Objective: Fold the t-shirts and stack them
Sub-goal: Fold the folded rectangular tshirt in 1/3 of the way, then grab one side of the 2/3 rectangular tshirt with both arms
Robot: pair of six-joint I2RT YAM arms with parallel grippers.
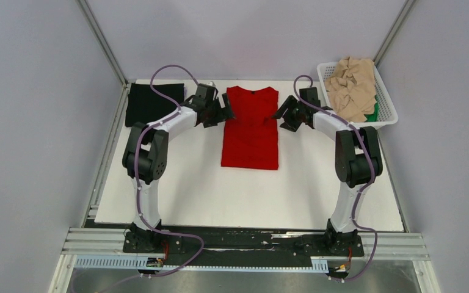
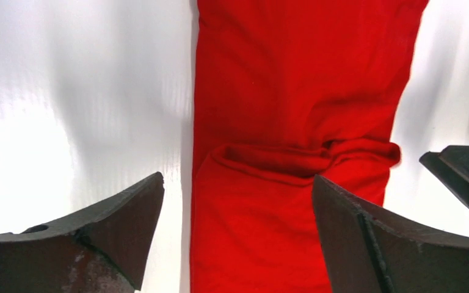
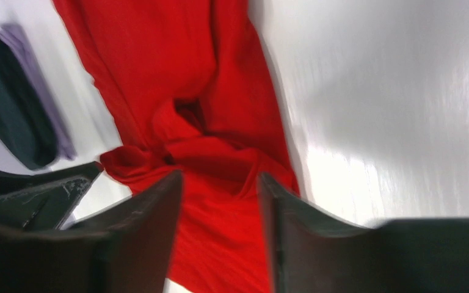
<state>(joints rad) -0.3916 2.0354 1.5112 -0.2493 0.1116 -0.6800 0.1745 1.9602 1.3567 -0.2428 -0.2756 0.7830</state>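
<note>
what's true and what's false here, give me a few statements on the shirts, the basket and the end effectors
1. The red t-shirt lies on the table between the left end effector and the right end effector. True.
2. The black t-shirt is in the basket. False: it lies on the table at the far left corner.
3. The basket holds beige t-shirts. True.
4. The left end effector is shut on the red t-shirt. False: its jaws stand wide apart, holding nothing.
5. The right end effector hangs over the black t-shirt. False: it is at the red t-shirt's right edge, open.
</note>
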